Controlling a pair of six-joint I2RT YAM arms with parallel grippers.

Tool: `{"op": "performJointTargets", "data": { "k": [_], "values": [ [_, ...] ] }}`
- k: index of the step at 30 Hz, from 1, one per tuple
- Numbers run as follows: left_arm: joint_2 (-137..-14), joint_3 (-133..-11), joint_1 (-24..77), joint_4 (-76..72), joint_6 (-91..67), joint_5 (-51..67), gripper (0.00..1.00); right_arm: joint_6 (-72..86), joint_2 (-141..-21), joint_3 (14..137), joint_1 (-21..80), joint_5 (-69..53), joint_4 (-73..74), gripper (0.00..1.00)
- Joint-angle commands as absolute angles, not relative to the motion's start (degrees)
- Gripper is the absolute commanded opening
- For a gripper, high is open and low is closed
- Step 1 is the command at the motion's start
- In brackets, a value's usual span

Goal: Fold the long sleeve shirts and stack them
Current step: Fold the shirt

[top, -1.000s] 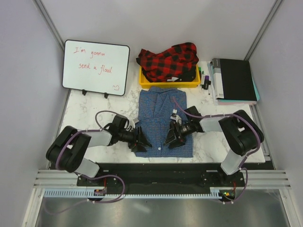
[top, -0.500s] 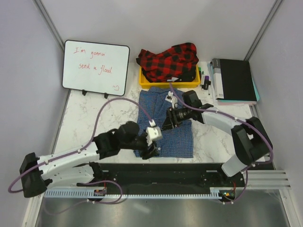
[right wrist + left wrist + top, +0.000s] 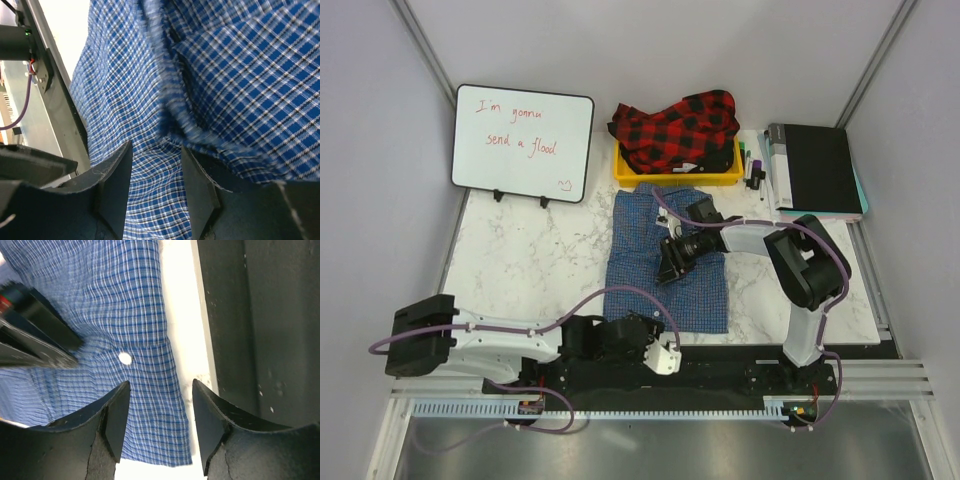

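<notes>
The blue checked long sleeve shirt (image 3: 665, 285) lies folded flat in the middle of the marble table (image 3: 530, 265). The red-and-black plaid shirt (image 3: 677, 128) sits bunched in the yellow bin (image 3: 678, 178) behind it. My right gripper (image 3: 670, 265) hovers low over the blue shirt's middle. In the right wrist view it (image 3: 156, 150) is open, with blue cloth (image 3: 150, 200) under the gap and a blurred fold (image 3: 170, 100) just ahead. My left gripper (image 3: 638, 335) sits at the near table edge by the shirt's near corner. It (image 3: 160, 390) is open and empty above that corner (image 3: 165, 430).
A whiteboard (image 3: 523, 142) with red writing stands at the back left. Black notebooks (image 3: 815, 170) and markers (image 3: 750, 165) lie at the back right. A black rail (image 3: 740, 360) runs along the near edge, seen close in the left wrist view (image 3: 260, 330).
My left arm has pulled back off the blue shirt to the near edge. My right gripper has moved further up the shirt and its jaws have narrowed.
</notes>
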State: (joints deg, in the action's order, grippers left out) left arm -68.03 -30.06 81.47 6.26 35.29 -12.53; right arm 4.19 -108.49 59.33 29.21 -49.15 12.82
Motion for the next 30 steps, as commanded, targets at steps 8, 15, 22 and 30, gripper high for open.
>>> {"op": "performJointTargets", "data": {
  "k": [8, 15, 22, 30],
  "values": [
    [-76.46, -27.33, 84.02, -11.42, 45.35, -15.47, 0.57, 4.48, -112.06, 60.47, 28.74, -50.45, 9.76, 0.51],
    [-80.77, -27.24, 84.11, -15.29, 47.55, -16.26, 0.33, 5.71, -111.89, 58.8, 28.92, -50.54, 8.27, 0.51],
    [-78.23, -29.26, 84.37, -8.54, 45.19, -14.59, 0.02, 6.15, -108.73, 54.5, 30.49, -50.1, 6.68, 0.52],
    [-72.78, -39.8, 88.59, 17.09, 31.66, -8.0, 0.02, 1.33, -98.44, 62.83, 30.41, -50.1, 16.16, 0.66]
  ]
}}
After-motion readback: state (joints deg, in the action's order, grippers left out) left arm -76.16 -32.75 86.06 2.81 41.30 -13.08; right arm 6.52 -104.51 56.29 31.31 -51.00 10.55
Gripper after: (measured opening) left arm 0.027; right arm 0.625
